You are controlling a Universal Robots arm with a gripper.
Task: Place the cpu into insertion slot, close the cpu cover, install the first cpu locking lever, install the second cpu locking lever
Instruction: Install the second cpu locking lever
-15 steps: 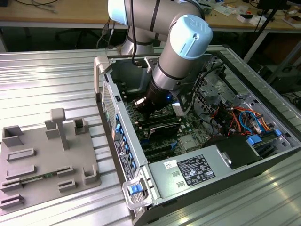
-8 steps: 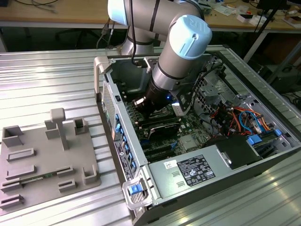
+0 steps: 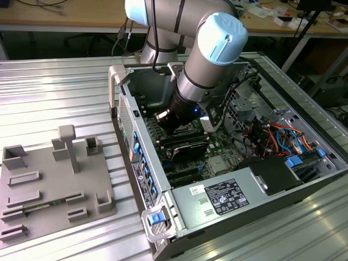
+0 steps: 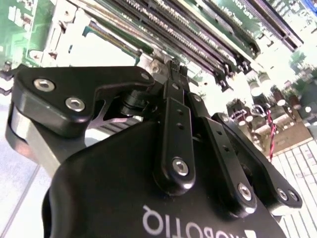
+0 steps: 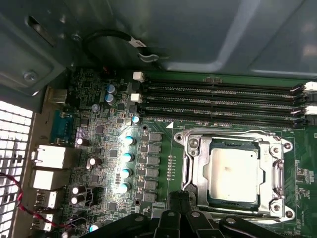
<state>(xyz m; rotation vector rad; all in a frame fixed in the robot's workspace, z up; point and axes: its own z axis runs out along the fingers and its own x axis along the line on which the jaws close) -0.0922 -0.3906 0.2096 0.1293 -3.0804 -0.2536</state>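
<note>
First wrist view: gripper (image 5: 179,197) closed beside cpu cover (image 5: 233,173).

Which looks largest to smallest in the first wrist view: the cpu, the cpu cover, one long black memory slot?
1. Memory slot: longest, though narrow.
2. cpu cover: the silver frame lies closed around the chip.
3. cpu: sits inside the frame's cut-out.

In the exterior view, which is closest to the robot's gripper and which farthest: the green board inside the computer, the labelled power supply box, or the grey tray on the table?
1. The motherboard, directly under the gripper, inside the case.
2. The power supply box, at the case's near end, toward the exterior view's right.
3. The grey tray, outside the case on the table, at the exterior view's left.
</note>
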